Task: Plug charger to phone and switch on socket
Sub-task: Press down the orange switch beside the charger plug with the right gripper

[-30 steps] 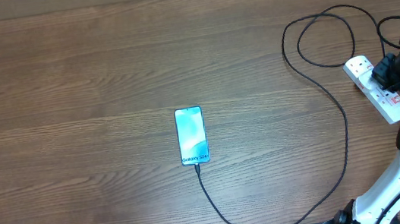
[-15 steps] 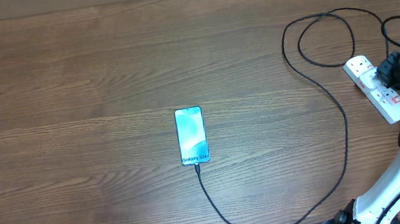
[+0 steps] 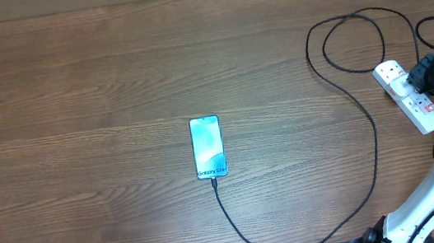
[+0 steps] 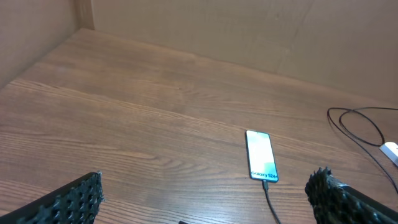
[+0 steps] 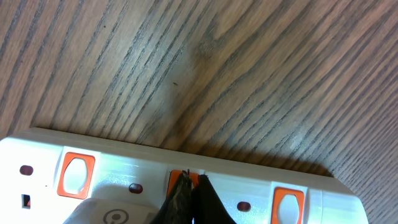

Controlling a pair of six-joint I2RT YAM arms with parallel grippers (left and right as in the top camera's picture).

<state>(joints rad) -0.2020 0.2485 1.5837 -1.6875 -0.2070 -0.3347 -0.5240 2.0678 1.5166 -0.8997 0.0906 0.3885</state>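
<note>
The phone (image 3: 208,147) lies face up mid-table, screen lit light blue; it also shows in the left wrist view (image 4: 261,155). The black charger cable (image 3: 366,120) is plugged into the phone's bottom edge, curves right and loops up to the white power strip socket (image 3: 404,94) at the right edge. My right gripper (image 3: 427,79) is over the strip. In the right wrist view its fingertips (image 5: 191,182) are shut together and press on an orange-red switch of the socket (image 5: 124,162). My left gripper (image 4: 205,199) is open and empty near the front edge.
A white charger adapter (image 5: 106,211) sits in the strip beside the pressed switch. Two more orange switches (image 5: 76,173) flank it. A brown cardboard wall (image 4: 249,31) runs along the table's far side.
My right gripper has shifted slightly right over the power strip. The phone and left arm have not moved; the cable's far right loops have shifted slightly.
</note>
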